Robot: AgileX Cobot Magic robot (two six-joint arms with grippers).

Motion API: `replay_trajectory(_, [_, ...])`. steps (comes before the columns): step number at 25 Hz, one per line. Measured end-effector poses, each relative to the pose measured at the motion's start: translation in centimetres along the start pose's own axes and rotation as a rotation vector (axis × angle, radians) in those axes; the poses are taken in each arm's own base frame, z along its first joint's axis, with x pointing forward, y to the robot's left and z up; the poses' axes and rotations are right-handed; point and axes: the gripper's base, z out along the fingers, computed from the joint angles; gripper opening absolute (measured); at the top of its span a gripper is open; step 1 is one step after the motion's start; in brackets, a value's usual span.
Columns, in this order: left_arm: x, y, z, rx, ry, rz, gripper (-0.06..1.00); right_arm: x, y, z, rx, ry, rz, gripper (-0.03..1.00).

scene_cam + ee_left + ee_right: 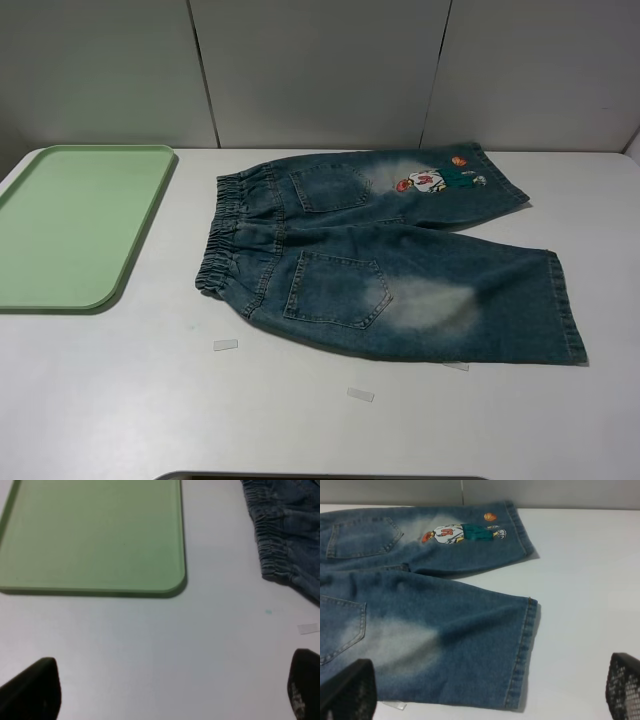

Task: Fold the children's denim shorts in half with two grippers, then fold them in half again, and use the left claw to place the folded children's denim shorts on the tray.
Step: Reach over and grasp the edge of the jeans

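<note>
The children's denim shorts (380,270) lie flat and unfolded on the white table, waistband to the left and both legs to the right, back pockets up, with a cartoon patch (425,182) on the far leg. The green tray (75,225) sits at the left. Neither arm shows in the exterior high view. In the left wrist view my left gripper (170,690) is open over bare table, with the tray (95,535) and the waistband (272,550) ahead. In the right wrist view my right gripper (490,690) is open near the hem of the near leg (520,655).
Small clear tape scraps lie on the table in front of the shorts (226,345) (360,394) (456,366). One scrap shows in the left wrist view (307,628). White wall panels stand behind the table. A dark edge (320,476) shows at the table's front.
</note>
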Motion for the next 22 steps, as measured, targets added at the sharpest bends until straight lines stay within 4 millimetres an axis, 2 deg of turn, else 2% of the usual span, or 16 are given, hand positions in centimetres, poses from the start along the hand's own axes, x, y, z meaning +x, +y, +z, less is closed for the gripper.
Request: replay_trajectory(22, [0.00, 0.00, 0.00, 0.000, 0.000, 0.000, 0.90, 0.00, 0.00, 0.00, 0.000, 0.000, 0.000, 0.69])
